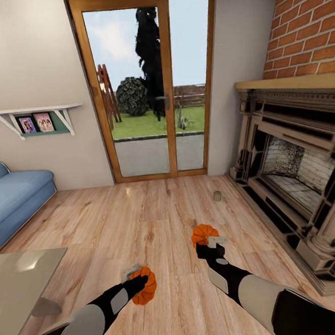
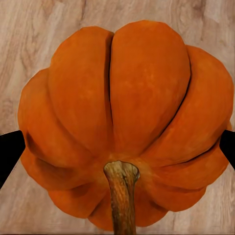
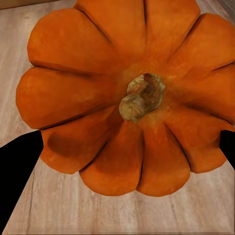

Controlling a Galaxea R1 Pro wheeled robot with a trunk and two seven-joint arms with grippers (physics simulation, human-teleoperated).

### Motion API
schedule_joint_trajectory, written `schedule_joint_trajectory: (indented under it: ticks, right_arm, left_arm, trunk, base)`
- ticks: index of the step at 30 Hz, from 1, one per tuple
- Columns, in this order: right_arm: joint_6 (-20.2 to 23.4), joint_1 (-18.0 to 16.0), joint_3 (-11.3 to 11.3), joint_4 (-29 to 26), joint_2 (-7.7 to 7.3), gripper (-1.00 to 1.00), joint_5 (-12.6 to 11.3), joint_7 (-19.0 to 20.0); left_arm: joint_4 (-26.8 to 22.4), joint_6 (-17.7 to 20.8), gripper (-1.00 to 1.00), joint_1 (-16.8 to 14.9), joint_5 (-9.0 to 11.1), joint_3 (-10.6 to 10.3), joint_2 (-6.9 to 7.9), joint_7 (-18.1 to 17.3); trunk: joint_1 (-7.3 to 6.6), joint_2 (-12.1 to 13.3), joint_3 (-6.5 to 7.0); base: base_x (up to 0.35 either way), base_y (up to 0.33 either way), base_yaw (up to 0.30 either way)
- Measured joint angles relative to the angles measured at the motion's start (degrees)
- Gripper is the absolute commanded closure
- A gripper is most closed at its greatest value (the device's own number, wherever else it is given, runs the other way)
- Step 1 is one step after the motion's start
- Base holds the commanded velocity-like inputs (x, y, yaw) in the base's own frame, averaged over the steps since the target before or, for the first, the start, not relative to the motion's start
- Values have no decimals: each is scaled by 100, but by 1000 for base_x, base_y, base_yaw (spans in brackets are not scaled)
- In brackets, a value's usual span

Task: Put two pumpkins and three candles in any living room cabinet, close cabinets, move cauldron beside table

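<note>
My left gripper [image 1: 143, 283] is shut on an orange pumpkin [image 1: 145, 287], held low over the wooden floor. Up close in the left wrist view, this pumpkin [image 2: 122, 107] sits stem toward the camera between the black fingers [image 2: 10, 152]. Further right, my right gripper [image 1: 208, 241] is shut on the second pumpkin [image 1: 204, 234], which in the right wrist view [image 3: 117, 88] shows its stem end between the black fingertips [image 3: 19, 171]. A small grey-beige candle [image 1: 217, 196] stands on the floor ahead, near the fireplace. One corner of the glass-topped table [image 1: 25, 281] is at the lower left.
An ornate beige fireplace [image 1: 300, 176] with a brick chimney fills the right side. A blue sofa [image 1: 15, 198] stands at the left under a wall shelf [image 1: 36, 118]. A glazed wooden door [image 1: 153, 87] to the garden is straight ahead. Wooden floor stretches between them.
</note>
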Motion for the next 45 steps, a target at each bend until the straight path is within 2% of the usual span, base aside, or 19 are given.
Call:
schedule_joint_trajectory:
  ticks: [7,21,35,45]
  right_arm:
    - [-1,17,0,5,-2,100,14,-1]
    - [-6,140,10,2,8,100,15,9]
    - [-12,143,2,5,8,100,4,17]
    - [-11,150,-2,5,6,100,-12,17]
  left_arm:
    - [-13,-149,100,150,1,17,153,-12]
    - [-14,-158,100,162,-1,19,153,-12]
    - [-13,-158,100,165,-5,16,146,-12]
    - [-11,-158,100,182,3,13,146,-10]
  trunk:
    - [-154,281,127]
    - [-460,842,379]
    - [-767,1405,630]
    - [-766,1406,630]
  base:
    - [0,0,0]
    - [-39,-21,0]
    - [-195,-197,0]
    - [-299,-121,0]
